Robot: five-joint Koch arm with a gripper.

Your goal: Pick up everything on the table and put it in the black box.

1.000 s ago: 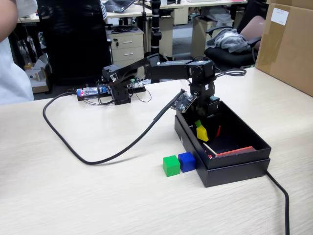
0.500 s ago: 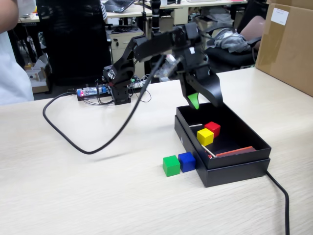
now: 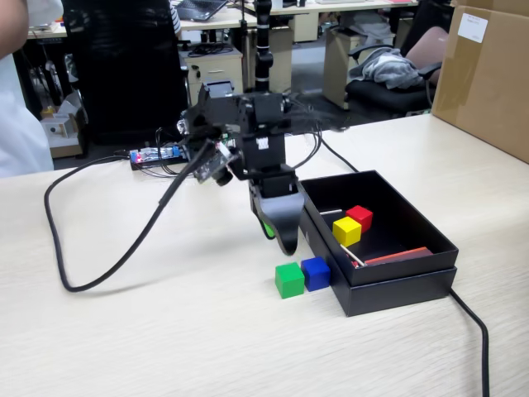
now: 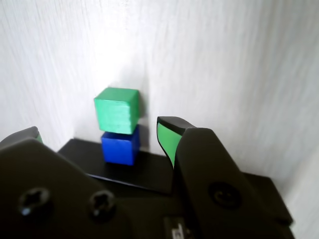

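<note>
The black claw (image 3: 281, 236) with green inner pads hangs above the pale beige wood-grain table (image 3: 165, 331), pointing down, just left of the black box in the fixed view. In the wrist view the claw (image 4: 99, 132) has its two fingers clearly apart, and nothing is between them. One green-faced fingertip (image 4: 167, 137) shows at the right side, the other only at the left edge.

Below the claw, on the table, the small green cube (image 3: 289, 279) and the small blue cube (image 3: 316, 273) sit side by side and touching. The blue cube stands against the outer wall of the shallow matte black cardboard box (image 3: 413, 281). In the wrist view the green cube (image 4: 116, 110) is seen beyond the blue cube (image 4: 119, 147).

Inside the box the small yellow cube (image 3: 346, 231) and the small red cube (image 3: 359, 217) lie next to each other.

A thick black cable (image 3: 91, 273) curves over the table to the left of the arm. A big brown cardboard carton (image 3: 488, 74) stands at the far right.
</note>
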